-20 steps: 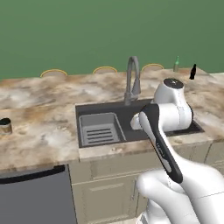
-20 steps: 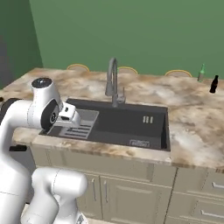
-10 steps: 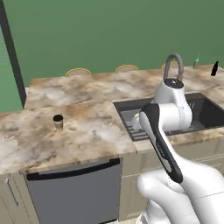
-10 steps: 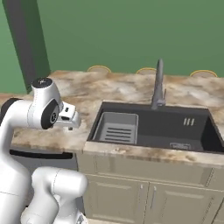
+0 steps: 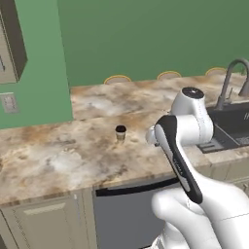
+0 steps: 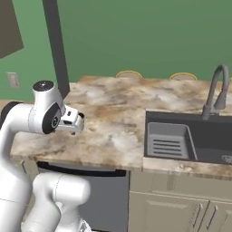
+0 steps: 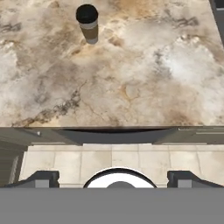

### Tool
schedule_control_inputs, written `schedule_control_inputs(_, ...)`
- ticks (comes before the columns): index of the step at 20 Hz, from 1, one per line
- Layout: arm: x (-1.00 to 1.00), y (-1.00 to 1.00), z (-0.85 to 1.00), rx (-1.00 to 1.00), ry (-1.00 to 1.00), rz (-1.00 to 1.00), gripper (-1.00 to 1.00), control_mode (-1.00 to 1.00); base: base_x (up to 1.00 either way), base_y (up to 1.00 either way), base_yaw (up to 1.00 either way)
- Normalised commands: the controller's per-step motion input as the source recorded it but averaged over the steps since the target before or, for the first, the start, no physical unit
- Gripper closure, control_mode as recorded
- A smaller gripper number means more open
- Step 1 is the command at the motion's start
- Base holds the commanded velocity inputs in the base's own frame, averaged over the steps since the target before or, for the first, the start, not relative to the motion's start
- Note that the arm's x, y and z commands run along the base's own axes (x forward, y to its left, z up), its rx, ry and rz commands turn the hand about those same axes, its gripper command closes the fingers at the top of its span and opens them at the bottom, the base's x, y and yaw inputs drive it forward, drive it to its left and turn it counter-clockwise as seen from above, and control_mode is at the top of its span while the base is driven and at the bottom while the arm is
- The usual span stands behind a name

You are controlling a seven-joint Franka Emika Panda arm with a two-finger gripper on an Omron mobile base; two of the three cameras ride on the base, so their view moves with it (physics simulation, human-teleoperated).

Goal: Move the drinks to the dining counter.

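**Paper cup alone on the marbled counter, gripper wide and empty**

The paper cup [image 5: 120, 133] stands upright on the tan-and-white marbled counter [image 5: 58, 155], well in from its front edge. It is short, with a tan body and a dark lid; from the hand view the cup [image 7: 88, 23] shows a black round top, a pale tan band under it and a darker band near the foot. Nothing touches it, and the stone around it is bare.

The gripper [image 7: 113, 177] hangs off the front of the counter, above the pale floor tiles and the dark top of the dishwasher [image 5: 124, 214] set under the slab. Its two dark fingertips [image 7: 39, 178] stand far apart with nothing between them. The cup lies well ahead of it and off to the left fingertip's side in the hand view.

To the right, a dark sink [image 6: 190, 140] is sunk into the same slab, with a grey ribbed rack [image 6: 168, 141] inside and a curved grey faucet [image 6: 216, 90] behind it. Round tan stool seats [image 6: 129, 74] show along the far edge of the counter, before the green wall [image 6: 145, 36].
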Motion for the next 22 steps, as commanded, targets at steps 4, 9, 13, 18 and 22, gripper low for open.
schedule_control_inputs(4,0.0,0.0,0.0,0.0,0.0,0.0,-1.0,1.0,0.34,0.62,0.07)
schedule_control_inputs(9,0.0,0.0,0.0,0.0,0.0,0.0,-1.0,1.0,0.27,0.54,0.14)
schedule_control_inputs(13,0.0,0.0,0.0,0.0,0.0,0.0,-1.0,1.0,0.38,0.13,0.02)
schedule_control_inputs(18,0.0,0.0,0.0,0.0,0.0,0.0,-1.0,1.0,0.49,0.0,0.0)
schedule_control_inputs(22,0.0,0.0,0.0,0.0,0.0,0.0,-1.0,1.0,0.45,-0.01,-0.01)
